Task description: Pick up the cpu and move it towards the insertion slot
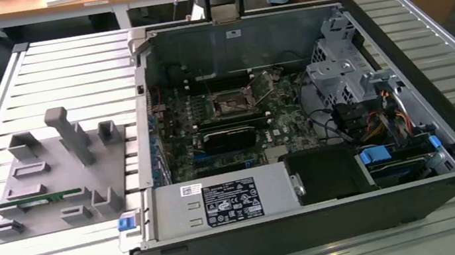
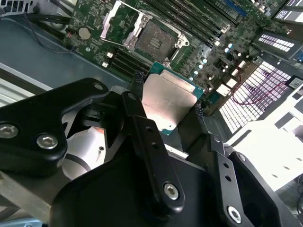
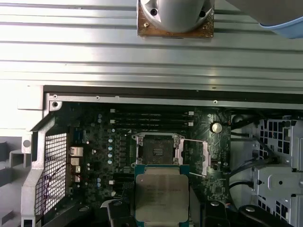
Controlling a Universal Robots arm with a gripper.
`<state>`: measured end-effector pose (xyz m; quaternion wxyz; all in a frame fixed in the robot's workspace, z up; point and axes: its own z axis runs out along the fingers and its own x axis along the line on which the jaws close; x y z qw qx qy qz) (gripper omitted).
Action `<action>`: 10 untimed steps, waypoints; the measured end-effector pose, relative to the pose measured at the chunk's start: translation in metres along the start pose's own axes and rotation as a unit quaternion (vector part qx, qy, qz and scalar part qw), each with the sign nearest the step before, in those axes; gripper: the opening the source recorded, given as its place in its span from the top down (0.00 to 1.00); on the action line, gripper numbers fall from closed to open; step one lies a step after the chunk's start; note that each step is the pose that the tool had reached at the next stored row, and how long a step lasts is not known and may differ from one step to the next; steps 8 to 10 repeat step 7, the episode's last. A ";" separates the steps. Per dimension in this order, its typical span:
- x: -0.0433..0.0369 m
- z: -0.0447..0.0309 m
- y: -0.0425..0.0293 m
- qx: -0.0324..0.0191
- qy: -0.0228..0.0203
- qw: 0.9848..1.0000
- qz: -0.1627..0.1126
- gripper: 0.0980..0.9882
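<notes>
The cpu [image 2: 169, 100] is a flat square chip with a silvery top and a thin green rim. It hangs between the black fingers [image 2: 137, 83] of my gripper [image 2: 168, 101], which is shut on it. In the first wrist view the cpu [image 3: 162, 194] hovers above the motherboard, just short of the insertion slot [image 3: 157, 147]. The slot's metal frame is swung open beside it. In the exterior view my gripper [image 1: 224, 9] is high over the far wall of the open computer case. The insertion slot [image 1: 231, 105] lies lower down, in the middle of the board.
A long black card [image 1: 229, 137] lies just in front of the slot. A power supply [image 1: 220, 205] fills the case's near side, and a drive cage [image 1: 341, 78] with cables stands on the exterior view's right. A grey fixture [image 1: 60, 174] holds a green memory stick [image 1: 37, 201].
</notes>
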<state>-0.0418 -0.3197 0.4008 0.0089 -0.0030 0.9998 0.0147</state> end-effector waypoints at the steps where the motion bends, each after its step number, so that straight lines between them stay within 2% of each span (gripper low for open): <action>1: -0.0006 0.0000 0.0000 0.000 -0.001 1.000 0.000 0.50; 10: -0.0009 0.0001 0.0000 0.000 -0.001 1.000 0.000 0.50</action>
